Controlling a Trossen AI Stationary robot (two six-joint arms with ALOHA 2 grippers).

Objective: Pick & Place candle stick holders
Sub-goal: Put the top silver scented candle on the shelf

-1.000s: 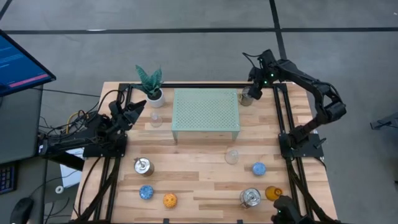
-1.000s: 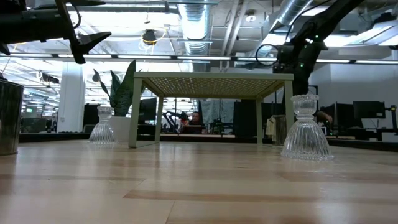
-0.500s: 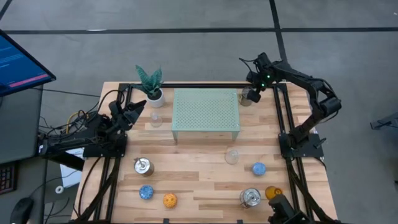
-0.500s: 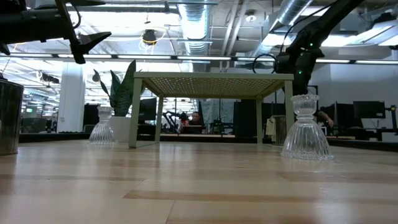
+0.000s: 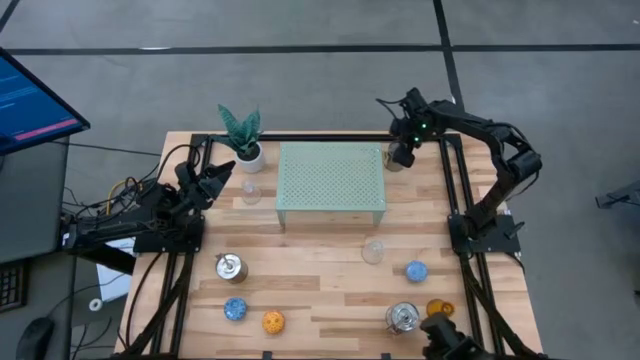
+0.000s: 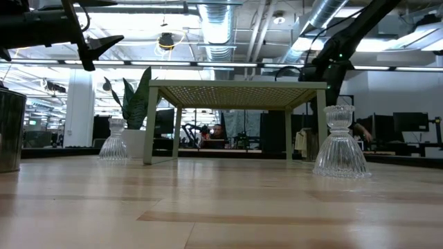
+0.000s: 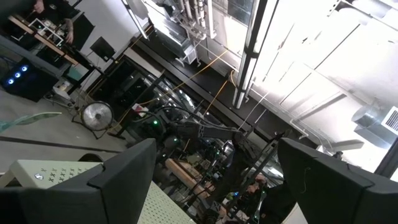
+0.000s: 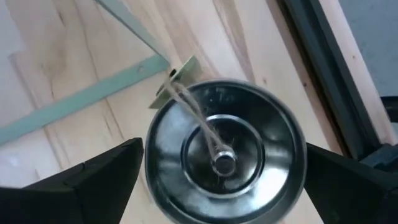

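Silver candle stick holder sits upright straight below my right claw, fingers spread either side, just beside the green stand's corner.

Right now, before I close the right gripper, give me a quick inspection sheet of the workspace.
Surface: wooden table, flat.
Job's things: silver holder beside the green stand's far-right corner; other holders spread along the near half, one clear glass holder by the plant.
Clutter: perforated stand, potted plant.
Grippers: right gripper open, directly over the silver holder; left gripper open, raised at the left edge.
Cables: loose wires behind the left arm.
Surroundings: monitor at left.
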